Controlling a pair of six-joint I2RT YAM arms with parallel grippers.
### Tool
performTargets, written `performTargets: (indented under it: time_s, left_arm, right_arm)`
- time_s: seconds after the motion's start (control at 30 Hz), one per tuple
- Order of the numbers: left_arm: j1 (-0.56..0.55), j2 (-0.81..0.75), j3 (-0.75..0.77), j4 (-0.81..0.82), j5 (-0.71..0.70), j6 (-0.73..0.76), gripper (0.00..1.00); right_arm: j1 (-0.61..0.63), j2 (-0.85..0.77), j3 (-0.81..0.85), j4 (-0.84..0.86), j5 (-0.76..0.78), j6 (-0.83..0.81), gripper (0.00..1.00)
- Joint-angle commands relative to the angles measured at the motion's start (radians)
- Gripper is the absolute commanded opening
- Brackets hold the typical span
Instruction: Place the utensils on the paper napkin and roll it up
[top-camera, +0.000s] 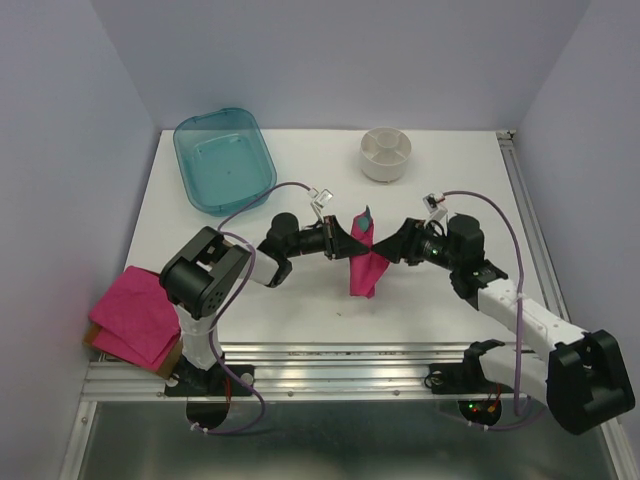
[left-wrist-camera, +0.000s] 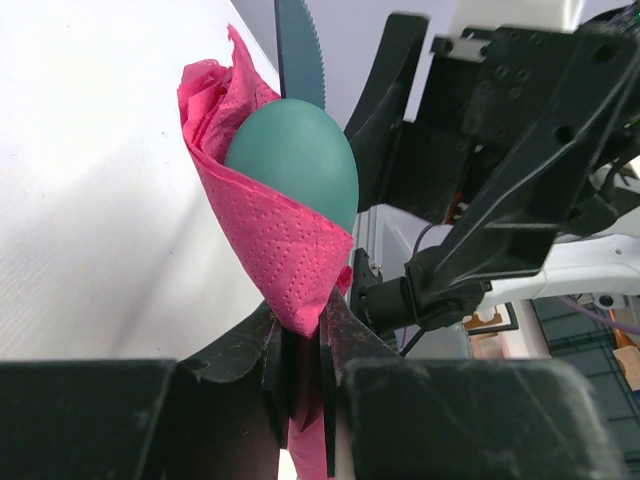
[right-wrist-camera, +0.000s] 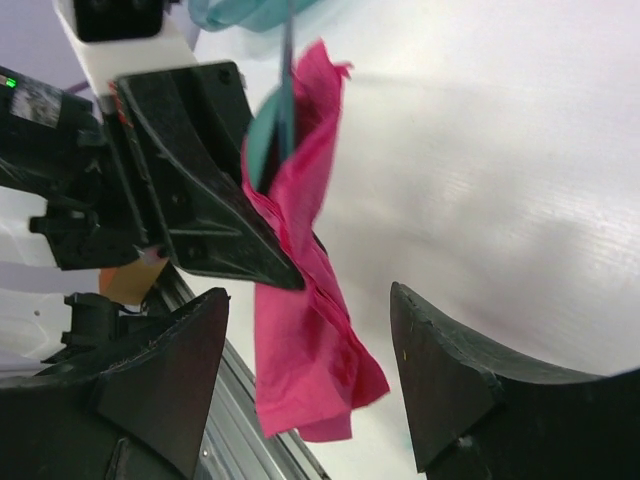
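Observation:
The magenta paper napkin (top-camera: 366, 262) is wrapped around the dark-teal utensils (top-camera: 367, 217) and held above the table's middle. My left gripper (top-camera: 346, 243) is shut on this napkin bundle from the left. In the left wrist view the napkin (left-wrist-camera: 275, 240) cups a teal spoon bowl (left-wrist-camera: 295, 160), with a serrated knife tip (left-wrist-camera: 298, 45) behind it. My right gripper (top-camera: 392, 248) is open just right of the bundle. In the right wrist view the napkin (right-wrist-camera: 300, 340) hangs loose between its spread fingers (right-wrist-camera: 440, 370). The utensil handles are hidden inside the napkin.
A teal plastic tub (top-camera: 224, 158) stands at the back left. A white divided cup (top-camera: 386, 154) stands at the back centre. A pile of pink napkins (top-camera: 135, 315) lies on a brown pad at the front left, beside the left arm's base.

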Motion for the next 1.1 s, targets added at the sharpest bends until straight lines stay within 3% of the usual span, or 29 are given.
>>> performTargets:
  time_s: [0.0,0.13,0.23,0.6,1.07]
  left_arm:
    - [0.008,-0.071,-0.007,0.268,0.018,-0.032,0.13]
    - [0.009,-0.090,-0.012,0.260,0.018,-0.043,0.13]
    - [0.009,-0.098,-0.009,0.254,0.021,-0.043,0.13]
    - [0.015,-0.104,-0.023,0.202,-0.012,-0.017,0.13]
    - [0.054,-0.095,-0.046,0.278,-0.069,-0.074,0.13]
  right_arm:
    - [0.005,-0.041,-0.063,-0.014,0.008,-0.013,0.71]
    - [0.007,-0.076,-0.106,-0.021,0.011,-0.008,0.70]
    - [0.005,-0.092,-0.123,-0.014,0.010,0.009,0.60]
    - [0.007,-0.170,-0.126,-0.039,0.065,0.029,0.03]
    - [0.007,-0.231,-0.203,-0.027,0.115,0.052,0.01]
